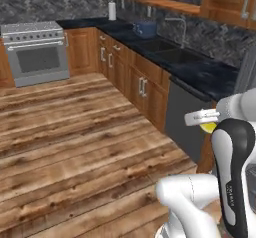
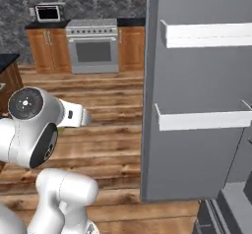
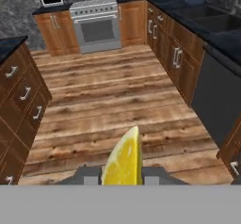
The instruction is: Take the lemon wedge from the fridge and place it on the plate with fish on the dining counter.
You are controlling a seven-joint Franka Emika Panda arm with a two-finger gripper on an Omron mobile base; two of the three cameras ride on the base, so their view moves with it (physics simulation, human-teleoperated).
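My claw [image 3: 123, 180] is closed on the bright yellow lemon wedge [image 3: 123, 162], which sits between my two dark finger tips. In the hand view the wedge stands upright: a narrow crescent slice with a pointed upper tip, a glossy yellow rind edge on its right side and paler, slightly mottled flesh on its left face. Its lower part is hidden between my fingers. The wedge is held in the air above the brown wooden plank floor [image 3: 113, 100], resting on no surface.

In the left base view a small patch of the same yellow shows just under the white end of my arm, beside the dark grey dishwasher front [image 1: 186, 117] below the black stone worktop [image 1: 200, 72].

In the right base view the grey fridge door [image 2: 197, 105] stands open, with two white door bins [image 2: 202, 117] on its inner face. A steel oven range [image 3: 96, 23] stands against the far wall.
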